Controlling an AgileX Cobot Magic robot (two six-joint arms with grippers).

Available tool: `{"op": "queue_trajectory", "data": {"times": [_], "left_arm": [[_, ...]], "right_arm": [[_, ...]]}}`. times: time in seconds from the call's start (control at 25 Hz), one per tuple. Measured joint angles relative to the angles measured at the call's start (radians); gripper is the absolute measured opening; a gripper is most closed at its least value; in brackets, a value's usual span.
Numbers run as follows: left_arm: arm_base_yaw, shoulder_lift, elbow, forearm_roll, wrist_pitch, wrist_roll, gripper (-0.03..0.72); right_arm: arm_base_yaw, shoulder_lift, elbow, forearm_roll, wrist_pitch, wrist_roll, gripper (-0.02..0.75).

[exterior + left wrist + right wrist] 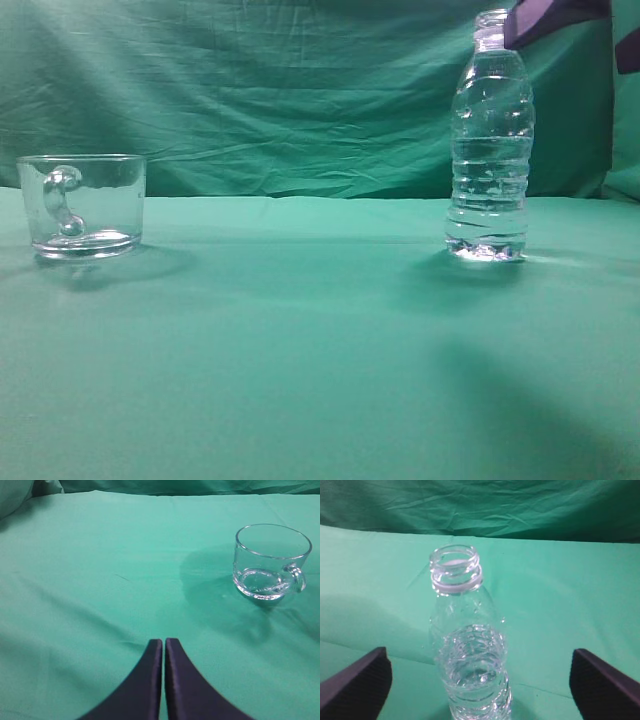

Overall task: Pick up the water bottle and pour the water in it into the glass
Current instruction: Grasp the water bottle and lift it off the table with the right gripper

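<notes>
**Standing apart: bottle and mug on the green cloth**

Standing upright at the right of the exterior view, the tall clear plastic water bottle [490, 150] with a ribbed lower body and an uncapped threaded neck rests on the green cloth-covered table [300, 340]. Clear water [488, 190] fills much of it, showing only as glints through the ribs; the right wrist view puts the surface line around the bottle's shoulder. Well apart from it, at the left of the same view, sits the short, wide clear glass mug [82, 204], upright on its thick base, its curved handle turned toward the exterior camera. A wrinkled green backdrop [250, 90] hangs behind both.

From the right wrist camera, the right gripper [480, 680] has its dark fingers [357, 682] spread wide, one at each lower corner, with the bottle between them and touching neither. A dark part of that arm [555, 18] shows in the exterior view at the top right, just to the right of the bottle's neck.

From the left wrist camera, the left gripper [164, 641] has its two dark fingers pressed together with only a thin seam between, holding nothing. The mug lies ahead and to its right, clear of the fingertips.
</notes>
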Motion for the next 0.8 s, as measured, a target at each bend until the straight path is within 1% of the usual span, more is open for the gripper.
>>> {"op": "queue_trajectory", "data": {"times": [0.04, 0.16, 0.36, 0.48, 0.52, 0.56, 0.8], "left_arm": [[0.0, 0.0, 0.0, 0.0, 0.0, 0.0, 0.0], [0.0, 0.0, 0.0, 0.0, 0.0, 0.0, 0.0], [0.0, 0.0, 0.0, 0.0, 0.0, 0.0, 0.0], [0.0, 0.0, 0.0, 0.0, 0.0, 0.0, 0.0], [0.0, 0.0, 0.0, 0.0, 0.0, 0.0, 0.0], [0.0, 0.0, 0.0, 0.0, 0.0, 0.0, 0.0], [0.0, 0.0, 0.0, 0.0, 0.0, 0.0, 0.0]], "right_arm": [[0.0, 0.014, 0.0, -0.01, -0.008, 0.005, 0.642], [0.0, 0.068, -0.002, -0.036, -0.055, 0.033, 0.642], [0.001, 0.205, -0.024, -0.046, -0.192, 0.055, 0.642], [0.001, 0.296, -0.068, -0.082, -0.242, 0.057, 0.642], [0.001, 0.324, -0.082, -0.092, -0.258, 0.058, 0.683], [0.001, 0.357, -0.102, -0.1, -0.273, 0.058, 0.668], [0.001, 0.512, -0.198, -0.106, -0.318, 0.059, 0.668]]}}
